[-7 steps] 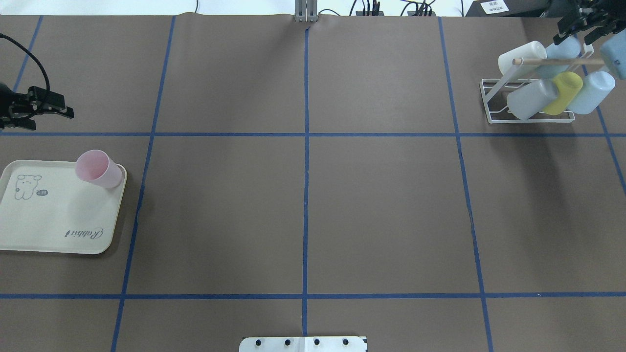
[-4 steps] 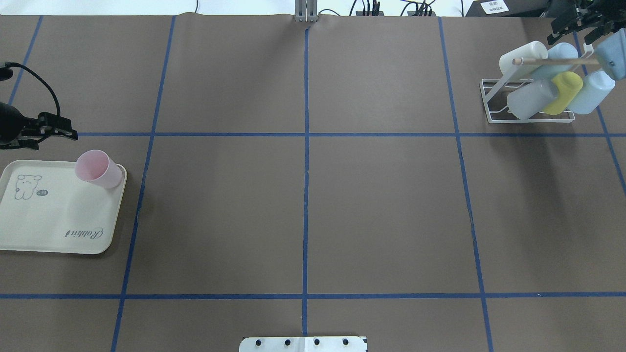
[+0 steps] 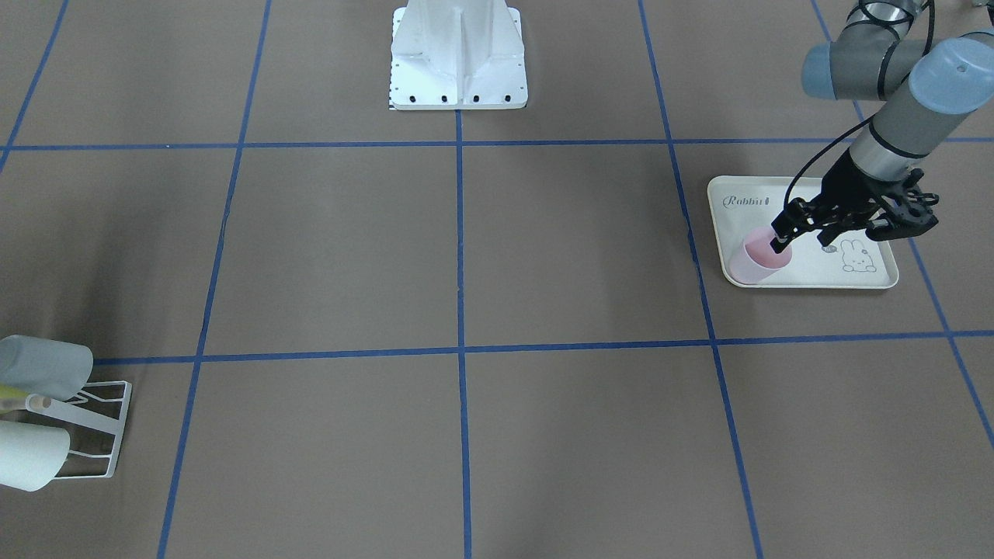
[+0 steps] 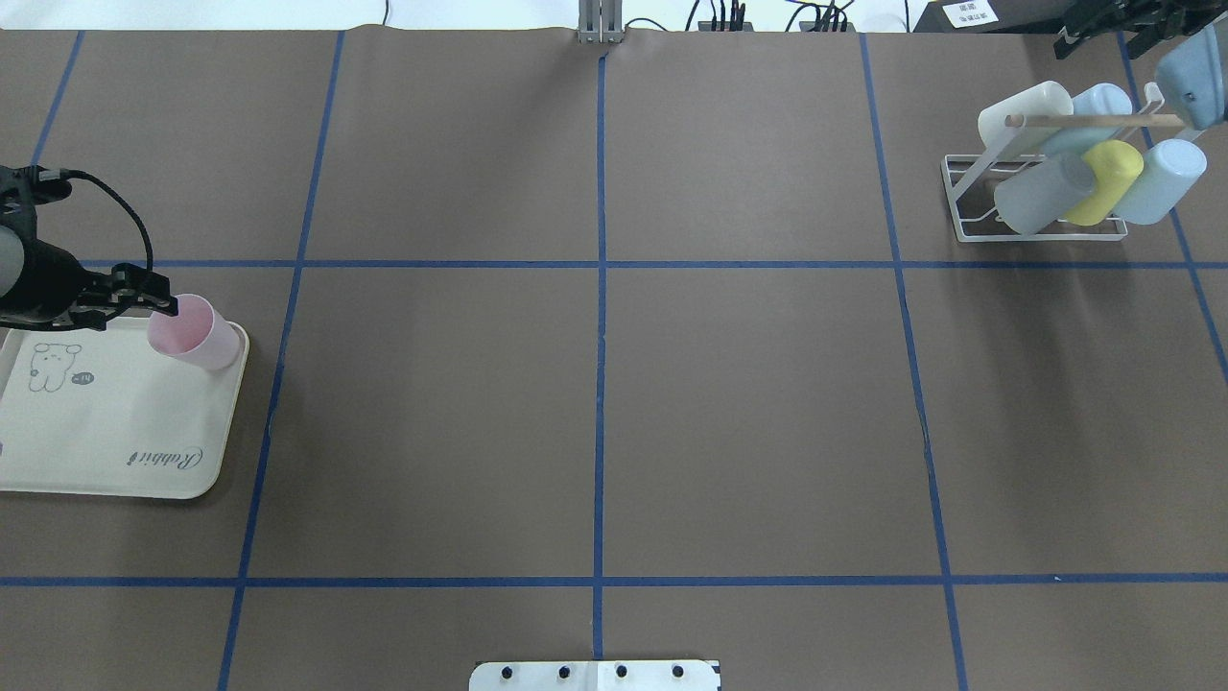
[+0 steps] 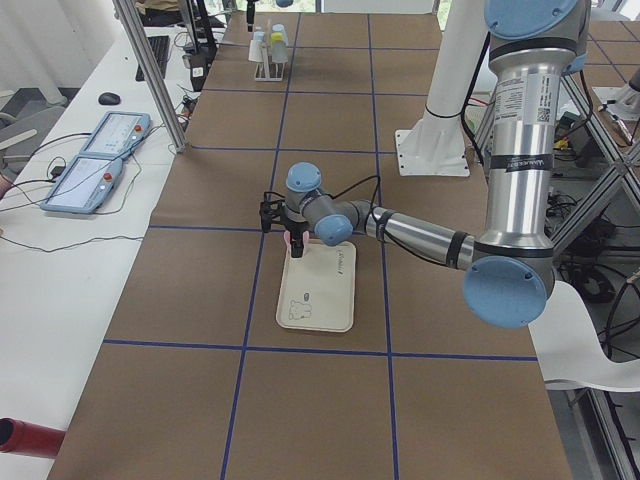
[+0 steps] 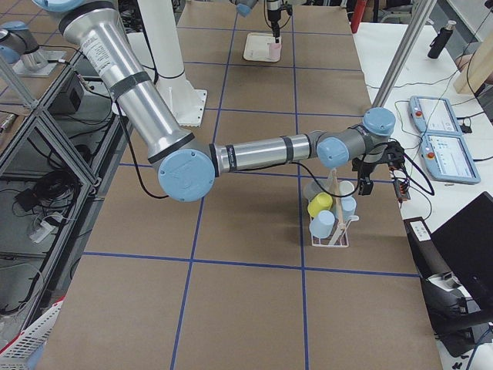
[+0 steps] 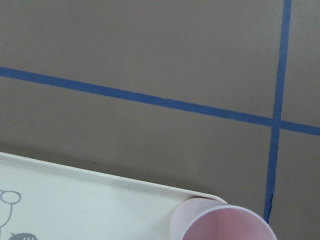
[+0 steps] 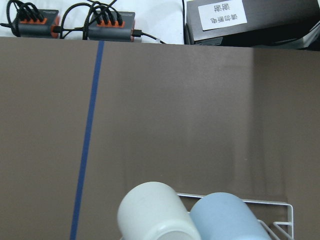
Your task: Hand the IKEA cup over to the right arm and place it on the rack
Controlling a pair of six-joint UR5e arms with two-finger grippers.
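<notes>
The brown, blue-taped table point(image 4: 748, 403) carries a cream tray point(image 4: 106, 432), a white rack point(image 4: 979, 159) and a white mount point(image 3: 458, 58).

There are six cups in all: one pink cup point(image 4: 195, 333) on the single tray point(image 4: 106, 432), and five on the one rack point(image 4: 1036, 237) (a cream cup point(image 4: 1022, 110), a grey cup point(image 4: 1036, 197), a yellow cup point(image 4: 1108, 178) and two pale blue cups point(image 4: 1164, 179)). Two robot arms are in sight, the left arm point(image 3: 901, 128) and the right arm point(image 6: 262, 150).
</notes>
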